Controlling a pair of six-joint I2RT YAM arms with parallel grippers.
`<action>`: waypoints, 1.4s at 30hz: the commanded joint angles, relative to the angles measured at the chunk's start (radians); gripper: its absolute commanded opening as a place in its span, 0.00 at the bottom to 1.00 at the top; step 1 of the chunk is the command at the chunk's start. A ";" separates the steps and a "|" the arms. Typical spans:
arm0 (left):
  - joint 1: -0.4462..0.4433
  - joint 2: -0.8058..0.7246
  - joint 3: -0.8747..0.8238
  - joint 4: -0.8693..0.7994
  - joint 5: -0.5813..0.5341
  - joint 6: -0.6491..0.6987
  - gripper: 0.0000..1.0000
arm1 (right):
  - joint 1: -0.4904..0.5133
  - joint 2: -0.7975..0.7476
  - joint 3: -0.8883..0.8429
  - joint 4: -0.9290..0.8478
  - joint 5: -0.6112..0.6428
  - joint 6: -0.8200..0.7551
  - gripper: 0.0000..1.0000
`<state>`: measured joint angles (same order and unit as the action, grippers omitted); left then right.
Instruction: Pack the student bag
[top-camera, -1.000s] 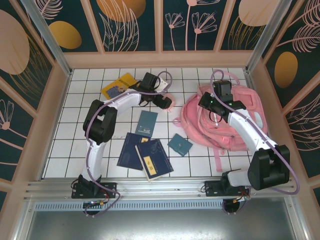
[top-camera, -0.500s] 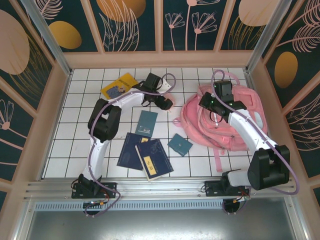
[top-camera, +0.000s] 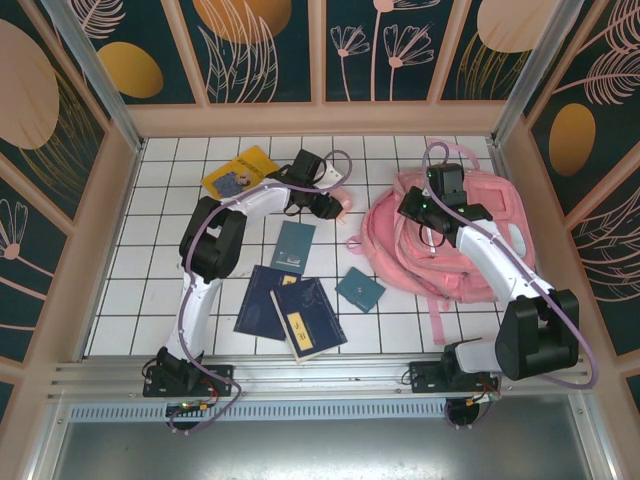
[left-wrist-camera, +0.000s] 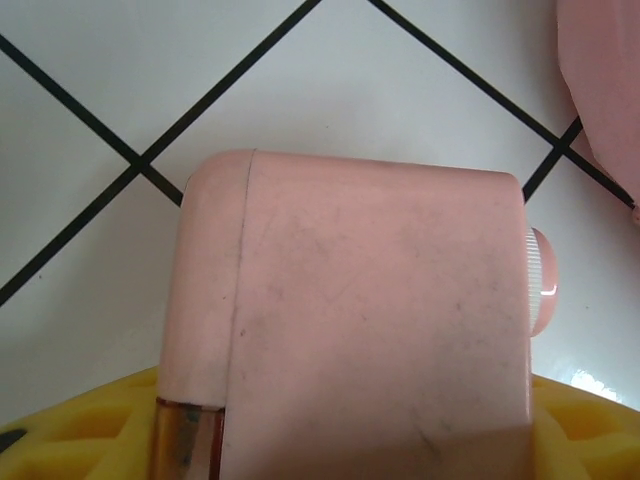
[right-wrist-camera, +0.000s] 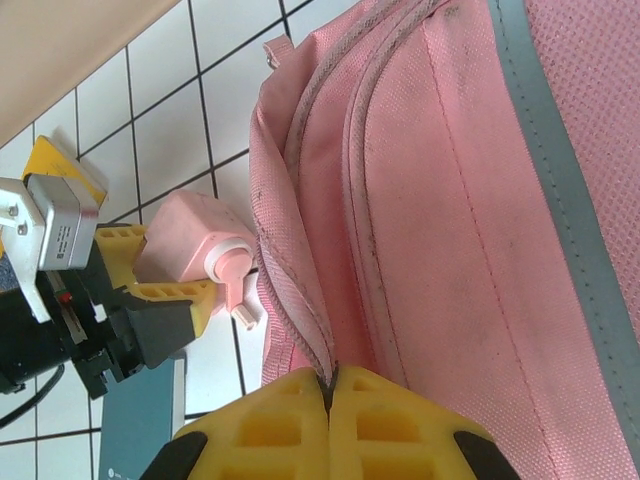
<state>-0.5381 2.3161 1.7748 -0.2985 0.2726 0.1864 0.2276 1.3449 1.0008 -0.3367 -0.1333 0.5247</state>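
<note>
Packing at the moment of the grasp. The student bag (top-camera: 400, 250) lies on its side at the right of the tiled table (top-camera: 150, 260). Its mouth is turned toward the centre. The right gripper (right-wrist-camera: 328, 385) is seen fully closed, and a fold of the bag's opening edge (right-wrist-camera: 290, 290) is pinched between its pads.

The left gripper (top-camera: 328, 205) is placed about a pink pencil sharpener (left-wrist-camera: 370, 310) just beside that edge. One yellow finger (right-wrist-camera: 118, 245) is seen on each side of the body, with the jaws at a middling width. The pads already press on it. A teal notebook (top-camera: 293, 247), two navy books (top-camera: 262, 300), a small teal square (top-camera: 360, 289) and a yellow book (top-camera: 235, 172) are left on the tiles.

Likely faults:
- The smooth, boxy sharpener may be squeezed out or twisted if it is gripped off-centre.
- Its ribbed knob (left-wrist-camera: 541, 280) points toward the bag and may be caught on the fabric lip.
- The thin fold may be pulled from the right pads, and the mouth would then be closed.
- The two wrists are close together, so contact between them is possible.
</note>
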 joint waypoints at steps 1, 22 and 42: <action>-0.004 -0.013 -0.040 0.057 0.028 -0.017 0.41 | -0.012 -0.009 -0.013 0.004 -0.011 0.015 0.00; -0.004 -0.547 -0.466 0.455 0.121 -0.540 0.03 | -0.017 -0.052 0.387 -0.273 0.025 -0.065 0.00; -0.245 -0.291 -0.443 0.931 0.169 -1.165 0.14 | -0.046 -0.134 0.368 -0.187 -0.274 0.104 0.00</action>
<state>-0.7876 1.9537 1.2648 0.5117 0.4530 -0.8497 0.1894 1.2678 1.3563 -0.6521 -0.3050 0.5850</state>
